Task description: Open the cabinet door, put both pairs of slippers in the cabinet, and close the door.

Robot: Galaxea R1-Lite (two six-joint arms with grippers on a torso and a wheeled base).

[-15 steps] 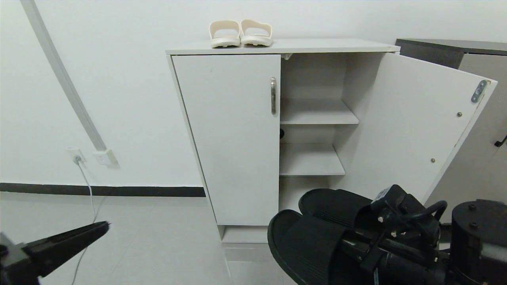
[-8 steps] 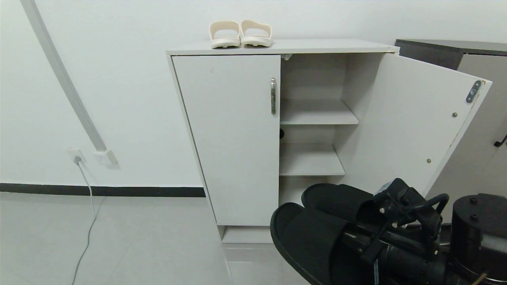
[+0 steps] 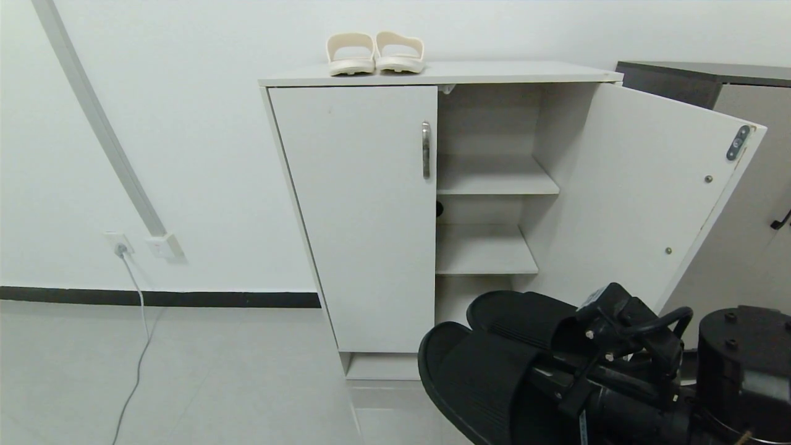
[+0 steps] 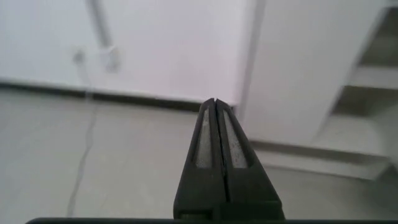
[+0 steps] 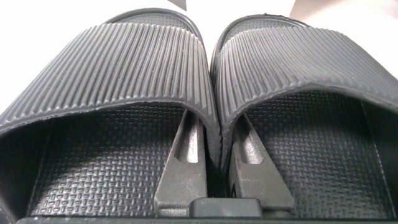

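Cabinet (image 3: 432, 73) sits flat vs the wall. Its L door (image 3: 358, 216) is shut, handle (image 3: 426, 150) on the inner edge. The R door (image 3: 636, 191) is swung wide, its free edge out toward the robot and near a dark unit (image 3: 704, 77) just right of the cabinet. So the way in is the right half, between the L door's inner edge and the R door's hinge side. That half has an upper shelf (image 3: 494, 176), a lower shelf (image 3: 485, 250) and a bottom bay under it. Beige slippers (image 3: 376, 53) are on top of the cabinet, over the L door, side by side near the front edge, toes facing out. Black slippers (image 3: 494, 371) hang low in front of the cabinet's open half, toes aimed at the bottom bay and partly covering it in head view, but not inside yet. The R gripper (image 5: 216, 118) has them: one finger (image 5: 186, 155) goes into each slipper under the strap, and the two inner walls are pinched together between the fingers, so it's a narrow clamp on the pair. L gripper (image 4: 214, 109) has its fingers pressed flat together w/ nothing between. It's above the floor (image 3: 216, 383) out front-left of the cabinet, pointing roughly at the L door's lower part. A cable (image 3: 139, 321) runs down the wall to the floor, well left of the cabinet.
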